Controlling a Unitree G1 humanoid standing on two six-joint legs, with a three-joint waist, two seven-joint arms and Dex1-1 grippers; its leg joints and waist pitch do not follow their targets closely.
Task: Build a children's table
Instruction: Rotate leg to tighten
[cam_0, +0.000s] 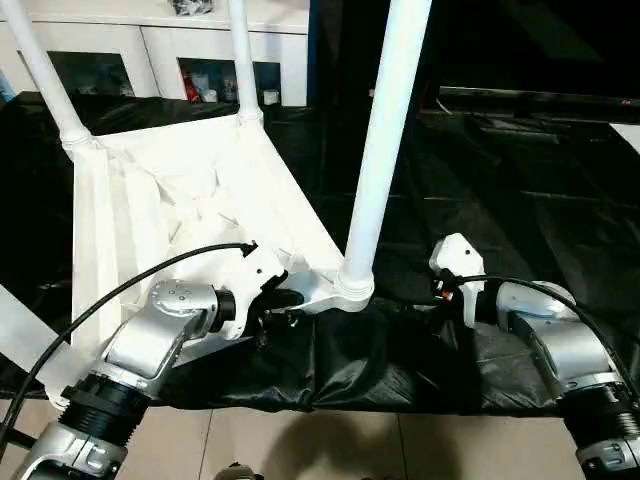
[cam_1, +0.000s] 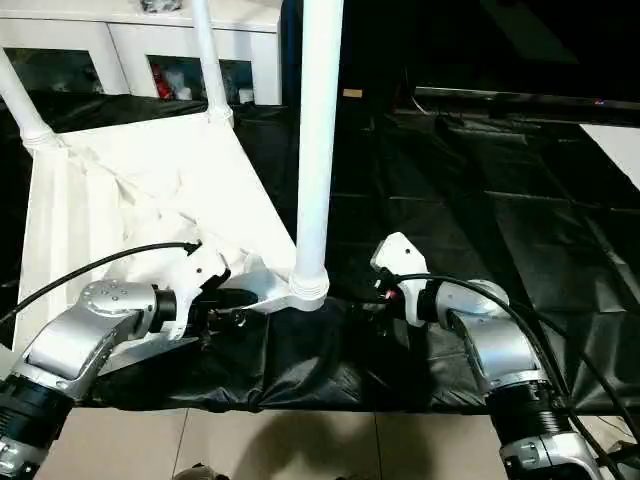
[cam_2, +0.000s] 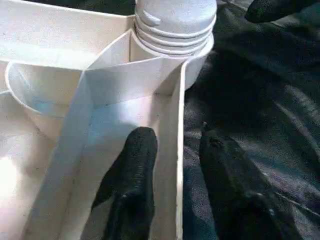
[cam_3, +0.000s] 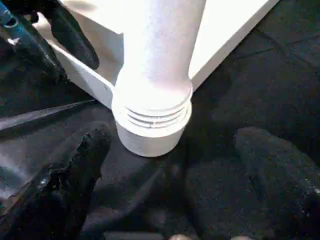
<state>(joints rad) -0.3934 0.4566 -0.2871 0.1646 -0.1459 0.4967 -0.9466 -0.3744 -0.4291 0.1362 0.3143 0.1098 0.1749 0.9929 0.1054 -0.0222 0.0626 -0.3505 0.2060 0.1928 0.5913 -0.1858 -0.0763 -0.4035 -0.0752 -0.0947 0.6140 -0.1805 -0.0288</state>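
White plastic tabletop upside down at centre left on black sheeting, three legs standing in corner sockets, a fourth partly seen; left gripper straddling the near rim beside the front socket, right gripper spread wide before that leg's base.

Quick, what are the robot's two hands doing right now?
Left gripper: fingers astride the tabletop rim wall, grip not certain.
Right gripper: open, holding nothing, near the leg.
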